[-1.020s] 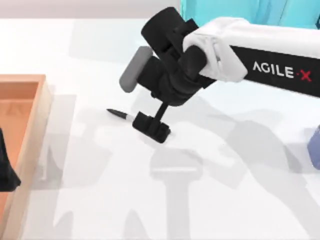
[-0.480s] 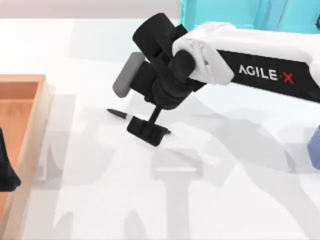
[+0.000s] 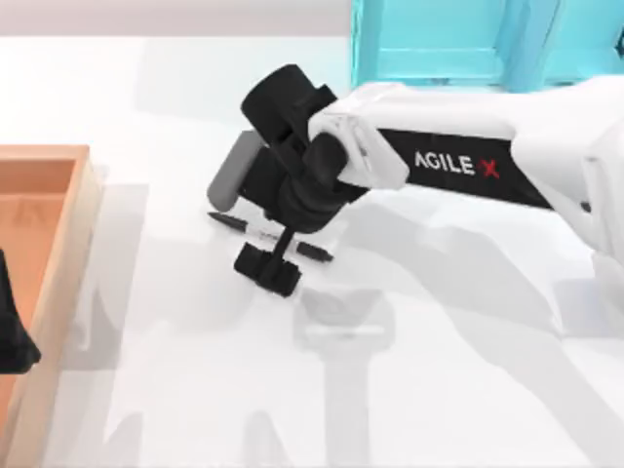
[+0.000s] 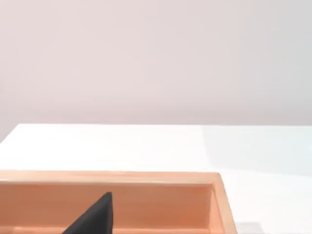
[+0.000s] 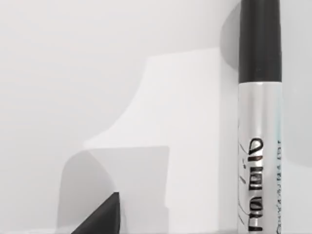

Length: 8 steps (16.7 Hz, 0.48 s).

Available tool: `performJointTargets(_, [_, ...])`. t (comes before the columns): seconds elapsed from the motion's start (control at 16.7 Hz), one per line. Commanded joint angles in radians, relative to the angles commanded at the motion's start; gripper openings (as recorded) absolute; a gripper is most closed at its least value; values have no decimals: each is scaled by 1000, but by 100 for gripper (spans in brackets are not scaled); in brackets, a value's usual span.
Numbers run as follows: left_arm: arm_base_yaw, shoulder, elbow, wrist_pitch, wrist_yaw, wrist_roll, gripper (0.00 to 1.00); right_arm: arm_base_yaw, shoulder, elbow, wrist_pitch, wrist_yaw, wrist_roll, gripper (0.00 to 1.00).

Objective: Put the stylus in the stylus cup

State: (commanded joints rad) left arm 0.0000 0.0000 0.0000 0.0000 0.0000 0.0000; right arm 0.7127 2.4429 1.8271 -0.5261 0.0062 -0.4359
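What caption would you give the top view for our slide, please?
Right tool lowered over the stylus lying on the white table, beside a wooden tray.

Right end effector [image 3: 265,270] shifted left along the counter (arm following), now straddling mid-stylus [image 3: 230,221]; more of the turquoise shelf [image 3: 439,44] uncovered.

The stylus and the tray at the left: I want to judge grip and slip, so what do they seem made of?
The slim black-tipped stylus looks like smooth plastic or metal: its silvery middle band with dark print has a soft sheen. The shallow orange-tan tray looks like pale wood with a matte finish; no grain is clear.
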Motion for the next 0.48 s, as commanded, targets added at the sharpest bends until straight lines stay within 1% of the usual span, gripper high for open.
performJointTargets(0.36, [0,0,0,0,0,0,100,0,34,14,20,1,0,100])
performJointTargets(0.48, [0,0,0,0,0,0,100,0,34,14,20,1,0,85])
